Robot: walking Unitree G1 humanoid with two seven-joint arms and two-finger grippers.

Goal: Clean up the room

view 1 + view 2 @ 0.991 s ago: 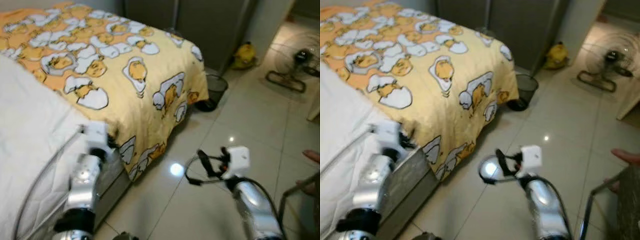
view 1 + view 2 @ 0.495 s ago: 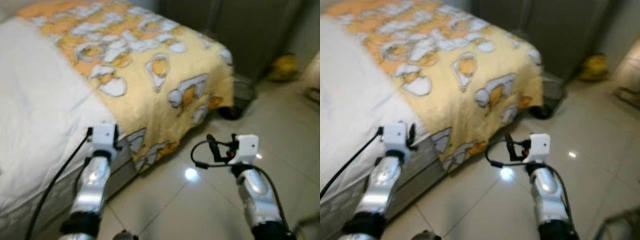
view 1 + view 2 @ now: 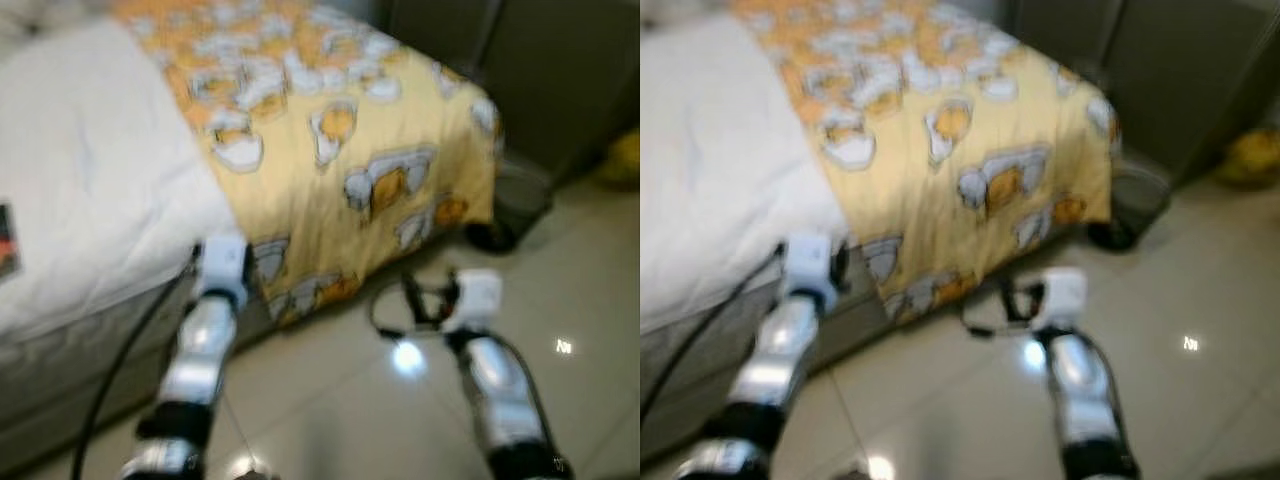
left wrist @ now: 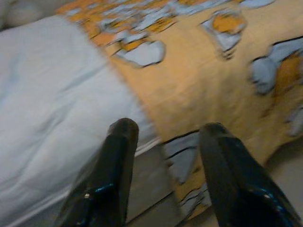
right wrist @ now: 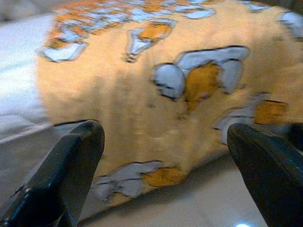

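Left eye view, blurry: both grippers, left [image 4: 163,142] and right [image 5: 165,156], seemingly spread empty before the blanket [image 3: 390,130].

A bed [image 3: 90,190] with a white sheet and a yellow egg-print blanket [image 3: 380,150] stood on glossy pale tile floor [image 3: 340,400]. Beyond it were grey cabinet doors [image 3: 540,70] and a dark mesh wastebasket [image 3: 515,205].

bed [image 3: 90,200] | yellow blanket [image 3: 380,130] draped over | floor [image 3: 350,420]: apparently a bin [image 3: 515,200]

A bed [image 3: 90,180] lies ahead on the left, a blanket [image 3: 380,150] draped over its end, a bin [image 3: 515,200] on the floor [image 3: 330,410] beyond.
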